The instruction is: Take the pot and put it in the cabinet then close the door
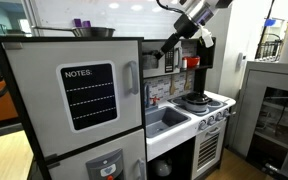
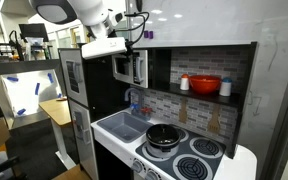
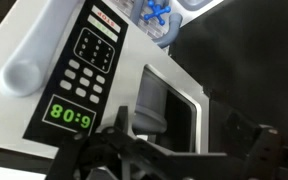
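The cabinet (image 2: 130,68) is the small grey microwave-like compartment in the upper part of the toy kitchen. Its door (image 3: 179,105) has a dark window and a grey vertical handle (image 3: 149,105). My gripper (image 3: 172,142) is right at the door, fingers spread off to one side of the handle and not closed on it. It also shows in both exterior views (image 1: 172,42) (image 2: 134,42). I cannot tell whether the door is fully shut. The pot (image 2: 164,135), dark with a lighter rim, sits on a stove burner (image 1: 194,100), well below the gripper.
The big grey unit with the NOTES board (image 1: 89,95) stands beside the cabinet, with a steel pan (image 1: 94,32) on top. A red bowl (image 2: 206,85) is on the shelf. A grey sink (image 2: 124,126) lies next to the stove. A keypad panel (image 3: 89,60) adjoins the door.
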